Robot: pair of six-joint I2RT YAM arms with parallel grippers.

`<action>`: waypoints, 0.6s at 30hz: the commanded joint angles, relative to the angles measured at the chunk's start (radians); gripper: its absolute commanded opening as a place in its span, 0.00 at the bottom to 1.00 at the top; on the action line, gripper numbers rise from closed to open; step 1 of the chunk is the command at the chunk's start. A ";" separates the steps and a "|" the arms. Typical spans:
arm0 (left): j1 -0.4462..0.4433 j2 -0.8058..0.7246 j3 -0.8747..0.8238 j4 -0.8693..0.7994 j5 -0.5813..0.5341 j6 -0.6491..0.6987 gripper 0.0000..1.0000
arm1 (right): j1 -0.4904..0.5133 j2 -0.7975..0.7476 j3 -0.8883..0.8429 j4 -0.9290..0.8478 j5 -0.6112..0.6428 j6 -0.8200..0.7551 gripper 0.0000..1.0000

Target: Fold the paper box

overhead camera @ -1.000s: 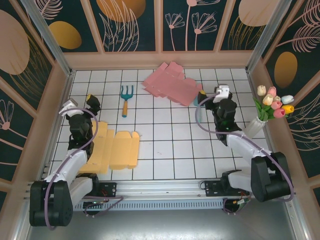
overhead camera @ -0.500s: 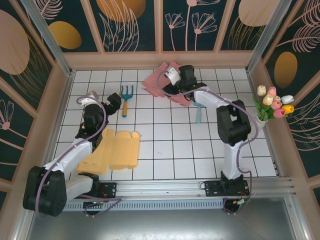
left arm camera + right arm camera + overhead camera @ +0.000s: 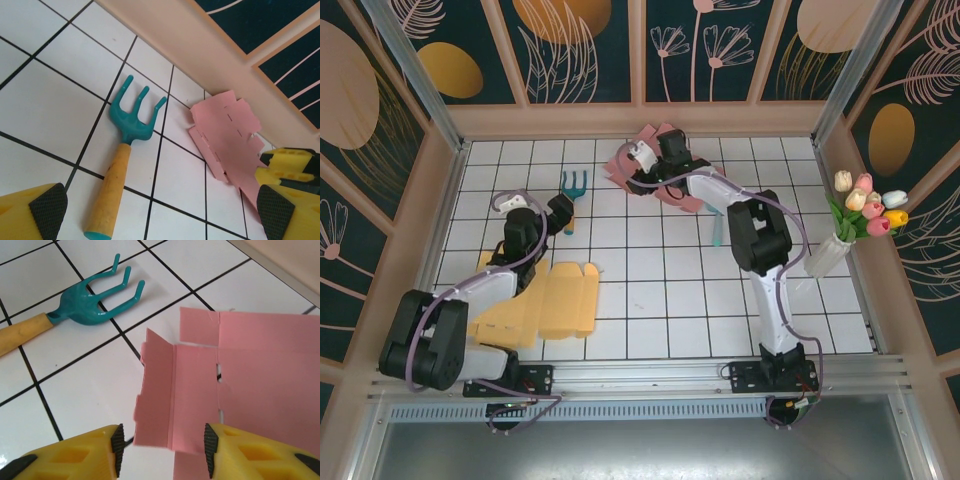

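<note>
On the white tiled table (image 3: 650, 290), a yellow box blank (image 3: 560, 300) lies flat at the near left, under the left arm and untouched. Just beyond it the left gripper (image 3: 558, 213) hovers low over the tiles, its 2 jaws spread as wide as they go and holding nothing. In the left wrist view, the wooden handle of a teal garden rake (image 3: 131, 125) runs between the yellow fingers (image 3: 30, 210) without touching either. That arm is still moving, clear of the work.

The pink paper box (image 3: 260, 365) lies unfolded and flat on the far centre of the table, close to the back wall, with the rake well to its left. The right gripper (image 3: 162, 450) has reached across to its left edge, apparently to take hold of 1 side flap (image 3: 157, 395). The jaws stand partly apart, 1 on each side of that flap's near end, and no pad is seen pressing the paper, so nothing is clamped yet. A vase of tulips (image 3: 860, 215) stands at the far right, well apart from both arms.
</note>
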 commanded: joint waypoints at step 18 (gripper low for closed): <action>-0.005 0.100 0.066 0.048 0.007 0.000 0.99 | 0.081 0.215 0.240 -0.084 0.150 -0.080 0.00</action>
